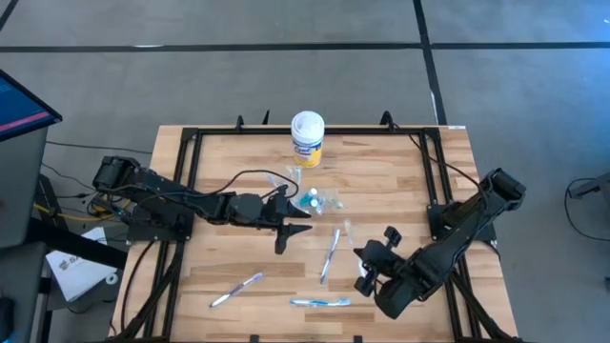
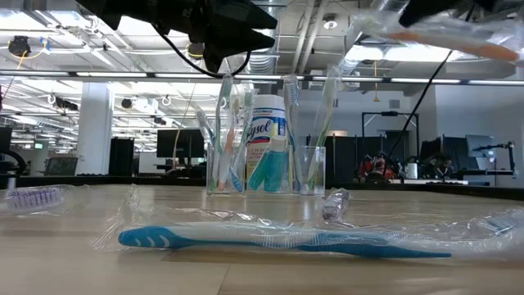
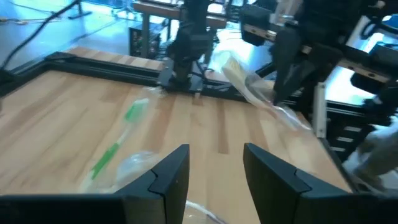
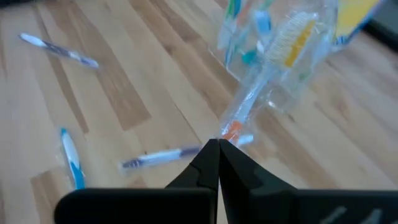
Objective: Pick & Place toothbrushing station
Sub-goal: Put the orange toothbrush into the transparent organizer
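**Toothbrush in the right gripper, cup near the desk's back edge**

The see-through plastic cup (image 1: 320, 200) stands toward the back middle of the desk (image 1: 381, 171), just in front of the yellow canister with a white lid (image 1: 307, 139). In the low view the cup holds several upright toothbrushes and teal-blue tubes (image 2: 264, 174).

The right gripper (image 4: 217, 148) is raised over the desk's front right part, its jaws pinched shut on the handle end of a wrapped yellow-bristled toothbrush (image 4: 283, 53), whose head points toward the cup.

Three more wrapped toothbrushes lie flat on the desk: a blue one (image 1: 320, 302) along the front edge, a purple one (image 1: 235, 289) toward the front left, and a third (image 1: 331, 253) between the cup and the front edge.

The left gripper (image 1: 283, 233) hovers left of the cup, near the desk's middle. Its jaws stand parted and hold nothing; in the left wrist view a green toothbrush (image 3: 118, 146) in clear wrap stands in the cup beyond them.
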You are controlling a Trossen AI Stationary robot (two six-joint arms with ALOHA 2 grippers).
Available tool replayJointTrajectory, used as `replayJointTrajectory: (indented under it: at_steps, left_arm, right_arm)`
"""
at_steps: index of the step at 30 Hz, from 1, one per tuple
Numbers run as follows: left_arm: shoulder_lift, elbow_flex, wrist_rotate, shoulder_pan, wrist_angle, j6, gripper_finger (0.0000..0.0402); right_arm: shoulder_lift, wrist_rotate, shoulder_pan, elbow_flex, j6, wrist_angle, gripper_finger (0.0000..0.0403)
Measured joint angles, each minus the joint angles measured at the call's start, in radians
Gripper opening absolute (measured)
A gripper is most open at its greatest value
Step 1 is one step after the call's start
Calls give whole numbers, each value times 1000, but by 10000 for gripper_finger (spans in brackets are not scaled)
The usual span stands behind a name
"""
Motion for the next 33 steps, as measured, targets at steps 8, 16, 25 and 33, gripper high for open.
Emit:
replayJointTrajectory:
  at_steps: [8,16,25,33]
  left_arm:
    - [0,0,136,0,81,1,144]
    - [0,0,202,0,116,2,144]
    - [0,0,253,0,154,4,144]
    - [0,0,255,0,259,4,144]
  right_arm:
    - [-5,28,-40,0,-200,143,0]
    - [-15,28,-84,0,-438,324,0]
    - [-34,15,-111,-1,-600,436,0]
    - [-39,12,-132,-1,-759,566,0]
